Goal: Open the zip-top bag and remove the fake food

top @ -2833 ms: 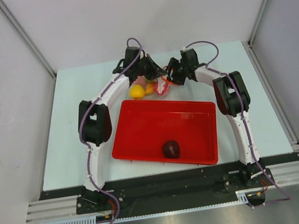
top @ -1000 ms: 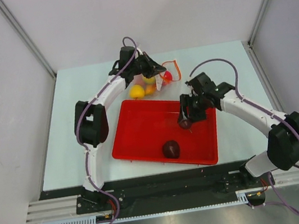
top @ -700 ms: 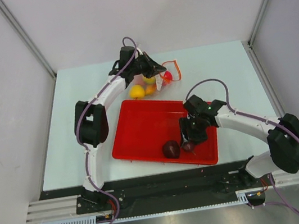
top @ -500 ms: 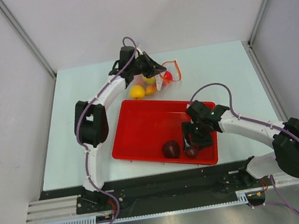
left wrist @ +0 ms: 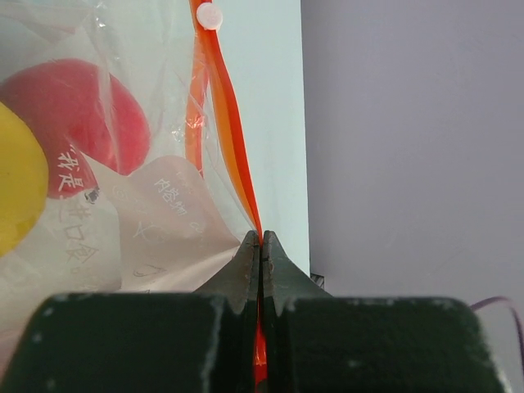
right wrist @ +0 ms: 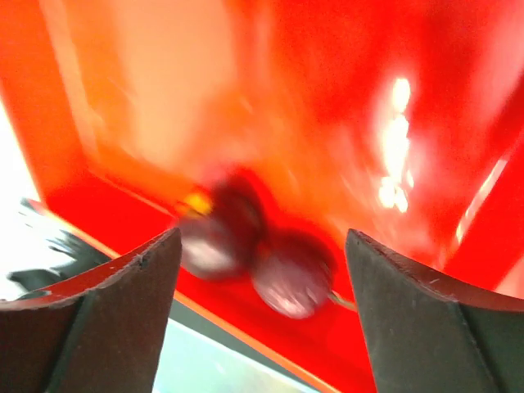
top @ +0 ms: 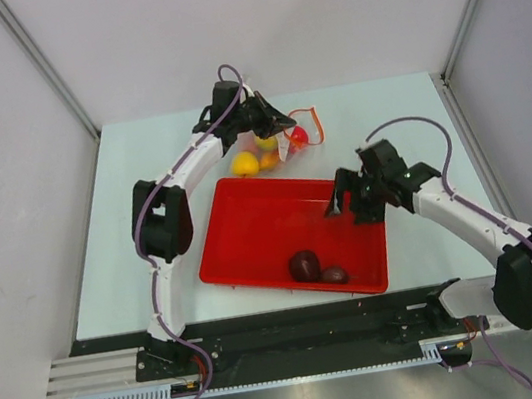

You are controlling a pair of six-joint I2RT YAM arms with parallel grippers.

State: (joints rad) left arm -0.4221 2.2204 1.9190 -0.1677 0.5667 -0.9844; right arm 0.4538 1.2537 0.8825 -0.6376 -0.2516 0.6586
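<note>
The clear zip-top bag [top: 276, 147] lies at the back of the table beyond the tray, with yellow [top: 244, 163], orange and red [top: 297, 136] toy fruits in it. My left gripper [top: 282, 128] is shut on the bag's orange-red zip strip [left wrist: 237, 168]; a red fruit [left wrist: 78, 123] shows through the plastic. Two dark maroon fruits [top: 305, 265] [top: 335, 275] lie in the red tray [top: 251, 232] near its front edge; they also show blurred in the right wrist view [right wrist: 292, 273]. My right gripper [top: 345, 203] is open and empty above the tray's right part.
The red tray fills the middle of the table. Grey walls with metal posts [top: 43, 68] stand at the left, back and right. A black rail [top: 297, 331] runs along the near edge by the arm bases.
My right gripper carried a small maroon fruit from the bag to the tray's front, let it go beside the other maroon fruit, and has risen back toward the right. The left gripper kept still.
</note>
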